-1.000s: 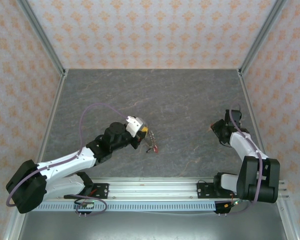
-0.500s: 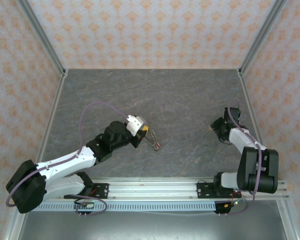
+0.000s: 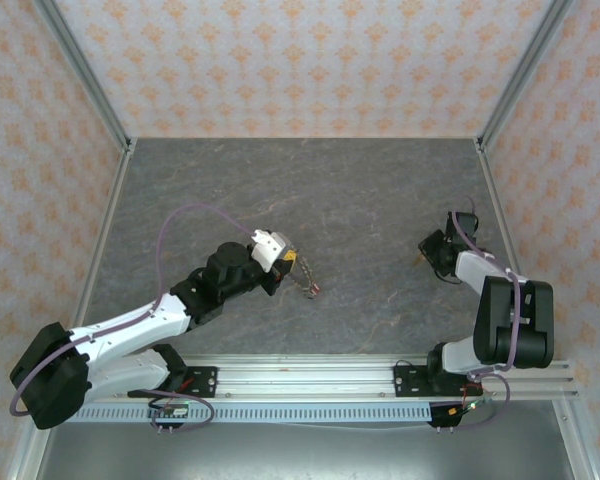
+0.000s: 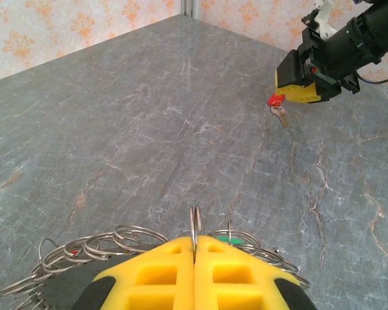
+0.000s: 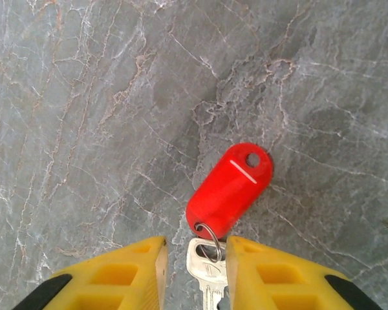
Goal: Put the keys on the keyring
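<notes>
Clearly the left hand (image 4: 194, 253) is clenched on one upright wire loop of the keyring (image 4: 116, 240), over the surface (image 4: 149, 116). Well apart, the right hand (image 5: 195, 252) stands part open astride a key (image 5: 205, 274). Its red tag (image 5: 231, 187) slants up-right away from the fingers, hole end farthest.

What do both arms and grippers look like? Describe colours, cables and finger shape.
The left arm and right arm have white links with black joints and bases. A thin purple cable loops along each. The left gripper and right gripper have blocky yellow fingers with rectangular recesses, backed by black parts. The left wrist carries a white housing.
</notes>
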You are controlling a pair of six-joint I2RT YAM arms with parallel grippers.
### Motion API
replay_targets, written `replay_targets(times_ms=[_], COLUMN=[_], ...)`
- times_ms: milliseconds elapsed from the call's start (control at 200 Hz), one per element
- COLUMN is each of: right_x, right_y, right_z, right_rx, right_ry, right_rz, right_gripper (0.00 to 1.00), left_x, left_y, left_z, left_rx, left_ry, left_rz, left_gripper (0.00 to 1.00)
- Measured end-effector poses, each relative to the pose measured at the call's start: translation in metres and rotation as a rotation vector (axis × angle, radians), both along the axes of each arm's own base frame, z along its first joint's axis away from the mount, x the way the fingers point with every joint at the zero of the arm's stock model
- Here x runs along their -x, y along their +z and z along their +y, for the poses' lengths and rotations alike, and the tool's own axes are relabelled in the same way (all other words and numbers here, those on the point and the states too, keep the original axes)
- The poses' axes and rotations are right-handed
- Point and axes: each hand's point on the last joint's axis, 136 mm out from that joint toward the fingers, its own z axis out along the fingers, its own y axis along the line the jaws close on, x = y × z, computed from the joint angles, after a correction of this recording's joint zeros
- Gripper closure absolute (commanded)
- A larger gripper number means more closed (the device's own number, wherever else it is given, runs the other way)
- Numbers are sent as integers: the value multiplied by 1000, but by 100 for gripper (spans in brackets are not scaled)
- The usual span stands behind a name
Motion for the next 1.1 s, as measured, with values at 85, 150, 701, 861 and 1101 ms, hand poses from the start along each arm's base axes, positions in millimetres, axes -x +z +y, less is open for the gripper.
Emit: replay_targets(times_ms=[85, 150, 701, 861, 1101], right_x=[-1, -1, -2, 1, 14], right_y=[0, -1, -16, -16, -15], right_z=[0, 0, 9, 14, 45], right_rx=[-2, -2, -30, -18, 13], right_ry=[1, 1, 42, 77, 223], right_rz=[-3, 1, 68, 91, 146], right_gripper=[71, 71, 87, 94, 100], left_x=[0, 0, 0, 0, 0], left_y=[0, 0, 1, 1, 1], left_z=[0, 0, 1, 1, 1], left_rx=[0, 0, 0, 0, 8], left_ry=[0, 0, 3, 3, 8], left_rz=[-1, 0, -2, -2, 7], left_gripper=[100, 100, 100, 100, 100])
